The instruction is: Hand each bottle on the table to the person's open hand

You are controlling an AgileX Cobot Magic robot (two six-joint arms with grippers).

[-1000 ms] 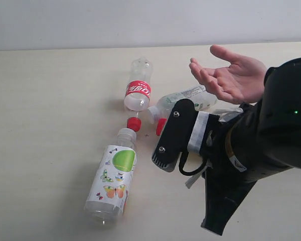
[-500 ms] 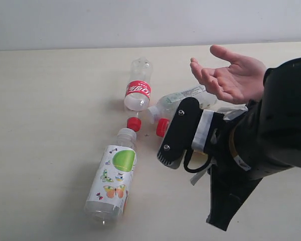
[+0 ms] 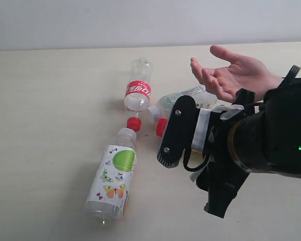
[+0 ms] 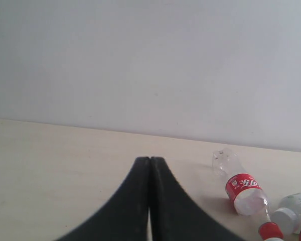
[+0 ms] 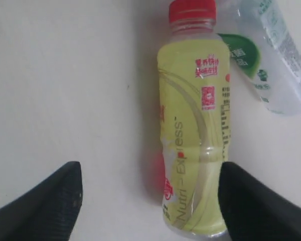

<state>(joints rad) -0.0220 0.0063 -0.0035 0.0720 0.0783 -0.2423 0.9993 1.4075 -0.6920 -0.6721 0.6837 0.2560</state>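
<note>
On the table (image 3: 50, 100) lie a clear bottle with a red label (image 3: 138, 90), a clear bottle with a green-white label (image 3: 183, 99) and a large butterfly-label bottle (image 3: 113, 175). The yellow-green bottle (image 5: 193, 135) with a red cap (image 3: 161, 126) lies under my right gripper (image 5: 151, 175). That gripper is open, with the bottle still below its jaws. In the exterior view my right gripper (image 3: 178, 134) hides most of this bottle. The person's open hand (image 3: 236, 75) waits palm up behind it. My left gripper (image 4: 150, 160) is shut and holds nothing.
The red-label bottle (image 4: 243, 188) shows to one side in the left wrist view, its red cap (image 4: 269, 230) toward the camera. A pale wall (image 3: 140, 22) backs the table. The green-white bottle (image 5: 271, 55) lies right beside the yellow-green one.
My right arm has shifted slightly and its wrist has turned. The bottles and the person's hand have not moved.
</note>
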